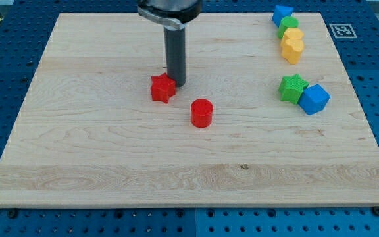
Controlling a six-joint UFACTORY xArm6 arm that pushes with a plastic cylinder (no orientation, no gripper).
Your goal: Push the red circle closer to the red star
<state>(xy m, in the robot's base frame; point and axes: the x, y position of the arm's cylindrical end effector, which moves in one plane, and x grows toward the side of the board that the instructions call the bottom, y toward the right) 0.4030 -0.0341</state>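
Two reds sit near each other mid-board: red star (163, 88), with red circle (202, 112) just down-right of it, a small gap between. My tip (177, 83) is a bare rod, nothing to open or pinch, touching the star's right edge. You're mid-reposition; next, get around to the circle's lower-right side and push up-left

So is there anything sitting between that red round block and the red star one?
No. In the camera view, only bare wood separates the red circle from the red star. My tip is beside the star's right edge, above that gap, not in it.
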